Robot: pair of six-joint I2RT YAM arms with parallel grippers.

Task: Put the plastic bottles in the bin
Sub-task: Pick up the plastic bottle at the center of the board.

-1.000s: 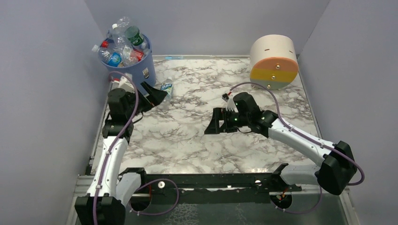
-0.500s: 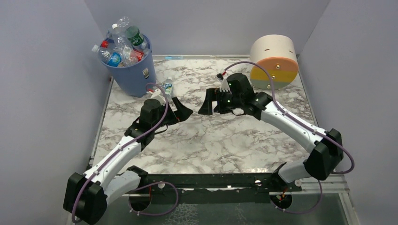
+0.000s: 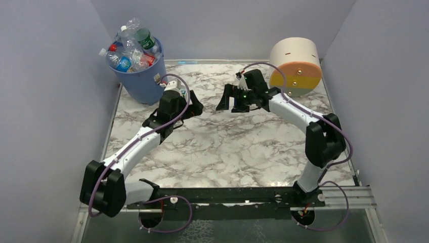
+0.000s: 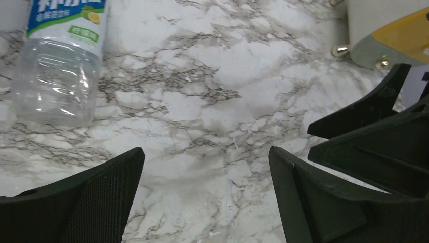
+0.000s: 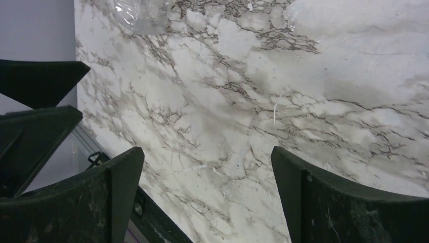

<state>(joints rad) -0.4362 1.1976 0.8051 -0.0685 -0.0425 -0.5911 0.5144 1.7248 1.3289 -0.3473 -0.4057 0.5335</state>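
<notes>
The blue bin point(image 3: 143, 83) stands at the table's back left, heaped with plastic bottles point(image 3: 130, 48) above its rim. One clear bottle with a green and blue label point(image 4: 58, 66) lies on the marble next to the bin. It is ahead and to the left of my left gripper point(image 4: 206, 152), which is open with only bare marble between its fingers. In the top view my left wrist hides this bottle. My right gripper point(image 5: 207, 152) is open and empty, facing the left gripper point(image 3: 196, 108) across a short gap. The bottle's clear base point(image 5: 141, 12) shows far ahead of it.
A cream, orange and yellow drum point(image 3: 296, 66) lies on its side at the back right, close behind my right arm. Grey walls close in the left, back and right sides. A black rail point(image 3: 227, 195) runs along the near edge.
My left arm swung away from the bin and stretched out toward the table's middle. My right gripper moved toward the back and slightly left. Both stayed open.
</notes>
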